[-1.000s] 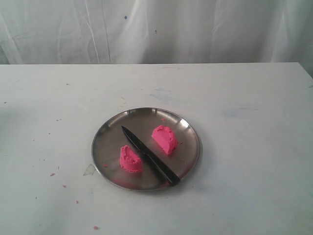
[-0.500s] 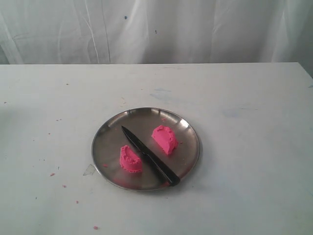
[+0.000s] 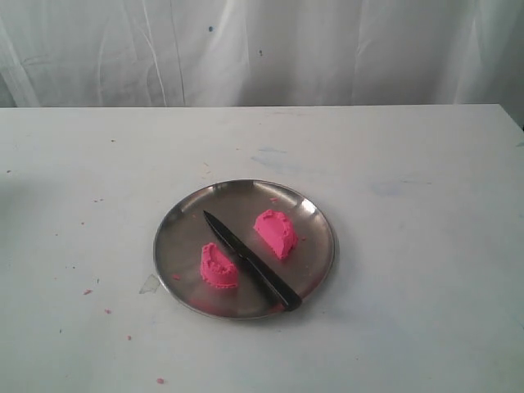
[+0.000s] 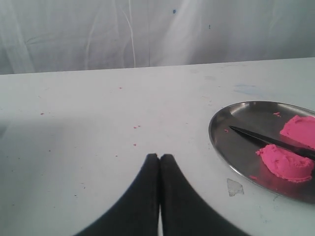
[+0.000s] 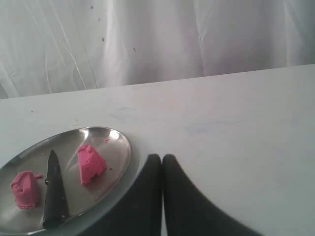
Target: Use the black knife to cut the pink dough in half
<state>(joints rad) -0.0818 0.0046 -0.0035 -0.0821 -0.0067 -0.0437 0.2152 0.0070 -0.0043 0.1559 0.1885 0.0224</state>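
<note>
The pink dough lies in two half-round pieces on a round steel plate (image 3: 188,214): one piece (image 3: 218,267) on the near left, the other (image 3: 276,232) on the far right. Between them rests the black knife (image 3: 250,260), tip toward the far left, handle at the plate's near rim. Neither gripper shows in the exterior view. In the left wrist view my left gripper (image 4: 159,156) is shut and empty over bare table, left of the plate (image 4: 216,142). In the right wrist view my right gripper (image 5: 162,157) is shut and empty, just right of the plate (image 5: 123,162).
Tiny pink crumbs (image 3: 160,381) dot the white table to the plate's near left. A small pale scrap (image 3: 149,284) lies against the plate's left rim. A white curtain (image 3: 262,49) hangs behind the table's far edge.
</note>
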